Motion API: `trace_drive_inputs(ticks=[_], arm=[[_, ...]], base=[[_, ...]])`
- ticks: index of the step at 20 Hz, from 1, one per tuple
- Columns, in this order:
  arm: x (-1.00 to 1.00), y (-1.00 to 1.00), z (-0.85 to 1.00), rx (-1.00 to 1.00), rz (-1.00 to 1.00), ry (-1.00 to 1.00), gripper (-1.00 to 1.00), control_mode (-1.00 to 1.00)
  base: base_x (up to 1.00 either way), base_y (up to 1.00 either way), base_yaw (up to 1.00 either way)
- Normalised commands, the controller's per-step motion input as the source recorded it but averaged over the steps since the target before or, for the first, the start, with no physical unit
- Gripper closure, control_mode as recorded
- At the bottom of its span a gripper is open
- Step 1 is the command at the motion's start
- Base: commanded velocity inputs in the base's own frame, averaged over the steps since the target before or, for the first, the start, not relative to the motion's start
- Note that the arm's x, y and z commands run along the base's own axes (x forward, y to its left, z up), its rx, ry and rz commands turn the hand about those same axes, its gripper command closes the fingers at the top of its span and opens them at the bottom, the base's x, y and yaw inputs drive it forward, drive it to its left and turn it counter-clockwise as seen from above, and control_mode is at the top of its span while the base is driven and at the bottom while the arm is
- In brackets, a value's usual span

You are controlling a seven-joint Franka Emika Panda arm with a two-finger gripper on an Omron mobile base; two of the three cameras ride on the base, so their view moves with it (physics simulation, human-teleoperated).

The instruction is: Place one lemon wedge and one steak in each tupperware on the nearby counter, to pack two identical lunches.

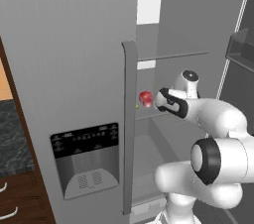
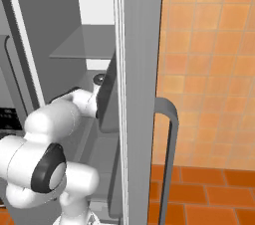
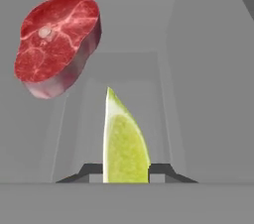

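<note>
A lemon wedge [image 3: 124, 143] is pinched between the jaws [image 3: 125, 169], its pointed end standing up beyond the two dark tips, which are pressed against its sides. A steak [image 3: 57, 43] is seen up and to the left of the wedge, apart from it. In the left base view the steak [image 1: 145, 98] is seen inside the open fridge [image 1: 163, 134], on a shelf [image 1: 171, 55] level just in front of the arm's hand.
</note>
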Motion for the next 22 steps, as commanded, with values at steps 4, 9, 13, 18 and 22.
trace_drive_inputs(ticks=[4, 9, 13, 18, 22], arm=[[-0.74, 0.02, 0.14, 0.0, -0.01, 0.0, 1.0, -1.0], [-0.75, 0.05, 0.37, 0.0, 0.0, -0.04, 1.0, -1.0], [-0.66, 0.32, 0.44, -0.02, 0.0, -0.02, 1.0, -1.0], [-0.85, 0.23, 0.4, -0.03, 0.0, -0.03, 1.0, -1.0], [-0.95, 0.02, 0.46, 0.0, 0.0, -0.02, 1.0, -1.0]], base=[[0.0, 0.0, 0.0], [0.0, 0.0, 0.0], [0.0, 0.0, 0.0], [0.0, 0.0, 0.0], [0.0, 0.0, 0.0]])
